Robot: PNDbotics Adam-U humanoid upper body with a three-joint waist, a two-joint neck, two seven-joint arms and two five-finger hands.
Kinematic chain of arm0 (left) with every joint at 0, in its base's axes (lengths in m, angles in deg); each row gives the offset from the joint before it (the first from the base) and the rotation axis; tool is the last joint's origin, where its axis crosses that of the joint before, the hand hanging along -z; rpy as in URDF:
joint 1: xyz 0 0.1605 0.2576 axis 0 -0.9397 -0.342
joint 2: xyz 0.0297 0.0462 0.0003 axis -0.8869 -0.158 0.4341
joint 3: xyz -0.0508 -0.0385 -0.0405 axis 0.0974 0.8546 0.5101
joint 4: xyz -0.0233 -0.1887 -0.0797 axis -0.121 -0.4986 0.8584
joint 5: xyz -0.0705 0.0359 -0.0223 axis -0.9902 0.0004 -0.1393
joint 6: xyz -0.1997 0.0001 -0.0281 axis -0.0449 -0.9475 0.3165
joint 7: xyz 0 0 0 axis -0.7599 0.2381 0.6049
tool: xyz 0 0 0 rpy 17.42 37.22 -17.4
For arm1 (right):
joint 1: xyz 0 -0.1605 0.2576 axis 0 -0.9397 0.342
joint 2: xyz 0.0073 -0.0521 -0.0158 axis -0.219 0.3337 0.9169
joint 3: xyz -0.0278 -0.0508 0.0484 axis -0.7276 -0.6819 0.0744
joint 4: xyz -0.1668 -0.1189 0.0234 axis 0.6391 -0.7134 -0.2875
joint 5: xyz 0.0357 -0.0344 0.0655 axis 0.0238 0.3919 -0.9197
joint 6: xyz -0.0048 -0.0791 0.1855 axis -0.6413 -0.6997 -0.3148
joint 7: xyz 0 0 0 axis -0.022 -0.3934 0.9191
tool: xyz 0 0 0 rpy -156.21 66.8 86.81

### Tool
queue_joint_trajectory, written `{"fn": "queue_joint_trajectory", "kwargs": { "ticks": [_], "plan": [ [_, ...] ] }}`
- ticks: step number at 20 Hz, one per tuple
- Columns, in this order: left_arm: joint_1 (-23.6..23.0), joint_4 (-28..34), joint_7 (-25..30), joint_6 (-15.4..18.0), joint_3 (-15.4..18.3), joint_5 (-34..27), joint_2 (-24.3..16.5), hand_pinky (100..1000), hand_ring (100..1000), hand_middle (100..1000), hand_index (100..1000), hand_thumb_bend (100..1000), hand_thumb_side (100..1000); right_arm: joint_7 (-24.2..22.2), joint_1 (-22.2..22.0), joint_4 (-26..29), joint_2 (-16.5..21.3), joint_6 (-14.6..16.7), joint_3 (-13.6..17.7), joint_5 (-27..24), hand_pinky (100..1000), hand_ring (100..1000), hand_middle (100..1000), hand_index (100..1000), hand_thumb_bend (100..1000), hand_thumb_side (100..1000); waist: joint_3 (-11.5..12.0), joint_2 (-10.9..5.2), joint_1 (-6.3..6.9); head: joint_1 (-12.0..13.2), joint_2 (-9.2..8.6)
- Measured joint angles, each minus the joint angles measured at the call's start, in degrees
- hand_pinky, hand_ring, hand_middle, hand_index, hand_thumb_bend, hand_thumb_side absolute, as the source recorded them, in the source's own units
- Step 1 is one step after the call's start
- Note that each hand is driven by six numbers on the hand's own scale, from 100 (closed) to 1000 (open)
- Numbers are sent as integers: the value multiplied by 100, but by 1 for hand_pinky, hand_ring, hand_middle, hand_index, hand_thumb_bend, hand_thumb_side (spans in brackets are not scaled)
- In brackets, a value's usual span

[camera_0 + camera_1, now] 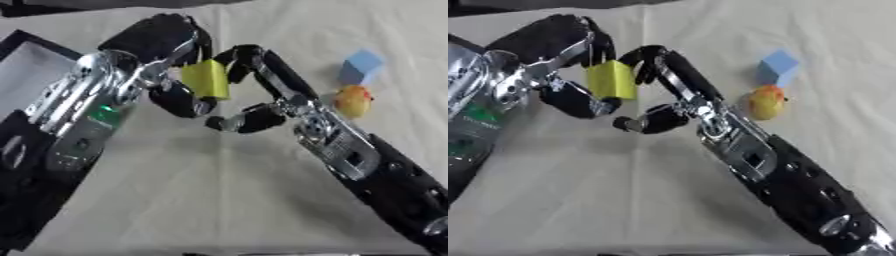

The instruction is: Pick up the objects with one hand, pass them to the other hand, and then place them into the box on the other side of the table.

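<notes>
Held between both robot hands, yellow block stands upright.

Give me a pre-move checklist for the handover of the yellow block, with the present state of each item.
1. Yellow block is between both hands, above the table: ok.
2. Left hand has fingers curled round the block: ok.
3. Right hand fingers are at the block's other side; whether they hold it or only touch it: cannot tell.
4. Box shows at the left edge of the left eye view, behind the left arm; whether its opening is free: cannot tell.
5. Blue cube and yellow-orange object lie on the table beside the right arm, apart from the handover: ok.
6. Cloth-covered table below the hands is bare: ok.
</notes>
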Motion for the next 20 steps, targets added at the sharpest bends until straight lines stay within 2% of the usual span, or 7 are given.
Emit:
{"fn": "queue_joint_trajectory", "kwargs": {
  "ticks": [15,20],
  "plan": [
    [-16,288,498,-83,121,119,-97,615,508,408,418,365,100,406,-54,-2,5,-641,70,201,578,596,655,764,672,100,7,0,0,7,0],
    [-50,393,549,-149,232,81,-195,618,509,408,419,354,100,540,-104,0,33,-734,72,148,575,593,652,759,660,100,33,0,0,29,0]
  ]
}}
